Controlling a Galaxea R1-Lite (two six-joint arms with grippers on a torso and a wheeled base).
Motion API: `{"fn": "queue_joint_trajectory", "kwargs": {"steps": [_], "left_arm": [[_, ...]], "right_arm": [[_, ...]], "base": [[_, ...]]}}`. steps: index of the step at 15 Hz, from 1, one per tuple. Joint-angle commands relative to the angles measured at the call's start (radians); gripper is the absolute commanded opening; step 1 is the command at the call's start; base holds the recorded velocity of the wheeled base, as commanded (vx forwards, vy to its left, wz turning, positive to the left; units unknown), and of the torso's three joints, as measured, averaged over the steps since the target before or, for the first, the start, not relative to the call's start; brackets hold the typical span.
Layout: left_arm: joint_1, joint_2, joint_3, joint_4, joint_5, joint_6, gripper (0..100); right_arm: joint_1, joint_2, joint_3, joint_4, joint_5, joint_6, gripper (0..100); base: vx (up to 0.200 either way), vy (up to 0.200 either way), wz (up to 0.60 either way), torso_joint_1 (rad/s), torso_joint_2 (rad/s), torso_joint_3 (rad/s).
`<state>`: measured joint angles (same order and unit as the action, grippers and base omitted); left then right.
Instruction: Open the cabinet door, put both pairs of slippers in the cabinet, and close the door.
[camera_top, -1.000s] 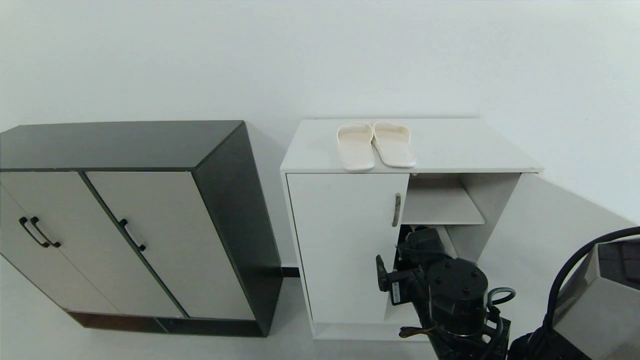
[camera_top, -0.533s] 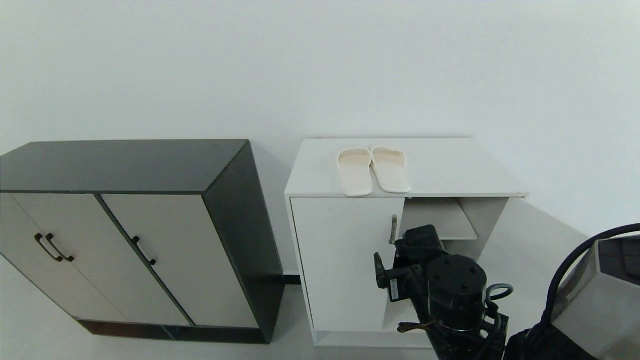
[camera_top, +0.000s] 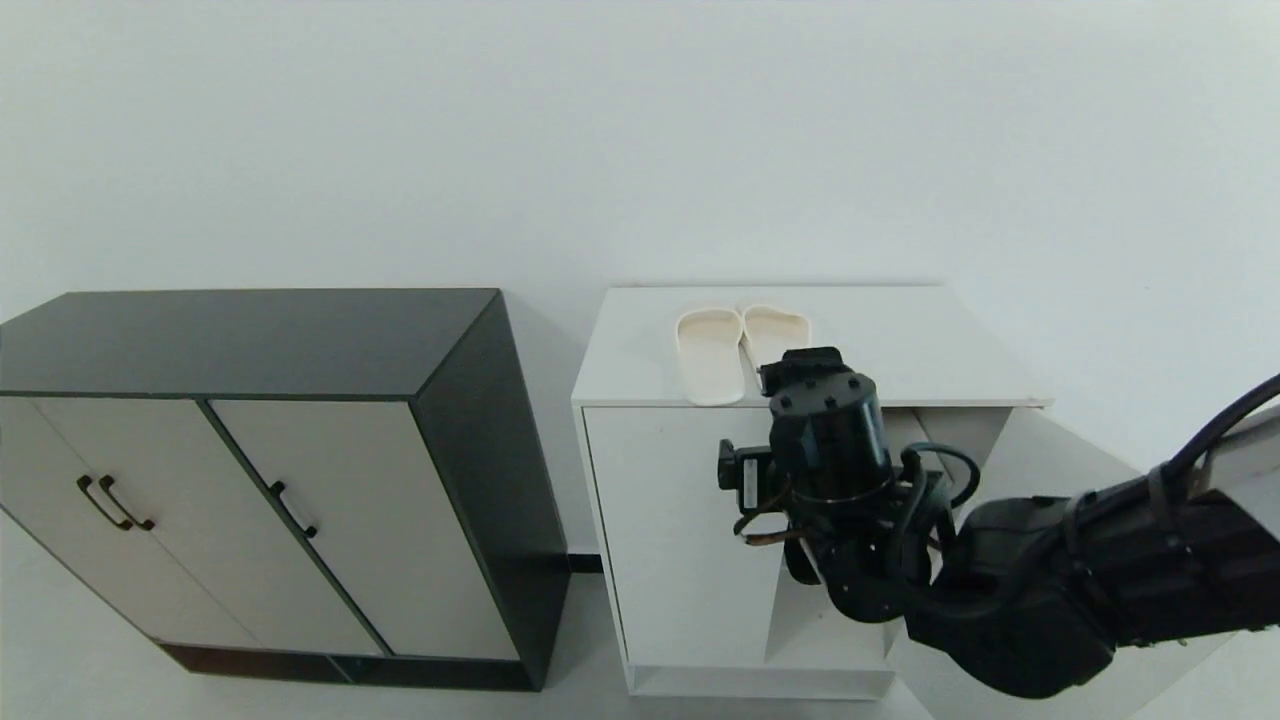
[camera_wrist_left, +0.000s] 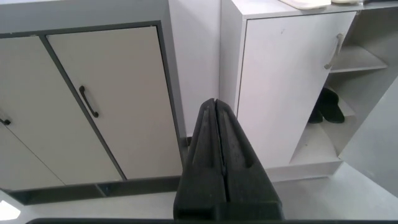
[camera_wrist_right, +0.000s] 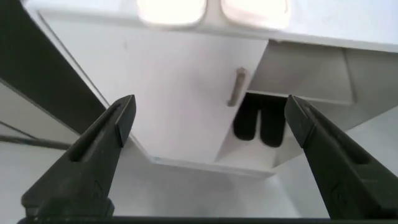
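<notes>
Right end effector (camera_wrist_right: 209, 104) is spread, left end effector (camera_wrist_left: 215, 107) closed; two cream slippers (camera_top: 710, 355) are laid at 12 o'clock of two black slippers (camera_wrist_right: 245, 124).

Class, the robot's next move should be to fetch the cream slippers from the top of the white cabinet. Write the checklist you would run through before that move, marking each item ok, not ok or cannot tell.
1. Right side of the white cabinet stands open: ok.
2. The pair of black slippers lies inside, in the lower compartment: ok.
3. The pair of cream slippers lies side by side on the cabinet's top: ok.
4. The right tool is open: ok.
5. The right tool is aimed at the cream slippers: not ok; it faces the cabinet's front.
6. The left tool is shut and apart from the cabinet: ok.
</notes>
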<state>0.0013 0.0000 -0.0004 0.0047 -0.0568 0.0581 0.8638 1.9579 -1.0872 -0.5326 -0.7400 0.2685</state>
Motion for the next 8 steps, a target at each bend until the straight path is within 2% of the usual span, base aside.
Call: {"fn": "queue_joint_trajectory", "kwargs": {"steps": [1,3,8], "left_arm": [[0.000,0.000,0.000,0.000,0.000,0.000,0],[0.000,0.000,-0.001,0.000,0.000,0.000,0],[0.000,0.000,-0.001,0.000,0.000,0.000,0]], "right_arm": [[-0.020,-0.005,-0.112,0.075,-0.002,0.055,100],[-0.037,0.006,-0.108,0.074,-0.007,0.055,100],[-0.069,0.039,-0.108,0.051,-0.001,0.054,100]], "base": [[0.000,0.000,0.00,0.000,0.00,0.000],[0.000,0.000,0.00,0.000,0.00,0.000],[0.200,0.000,0.00,-0.001,0.00,0.000]]}}
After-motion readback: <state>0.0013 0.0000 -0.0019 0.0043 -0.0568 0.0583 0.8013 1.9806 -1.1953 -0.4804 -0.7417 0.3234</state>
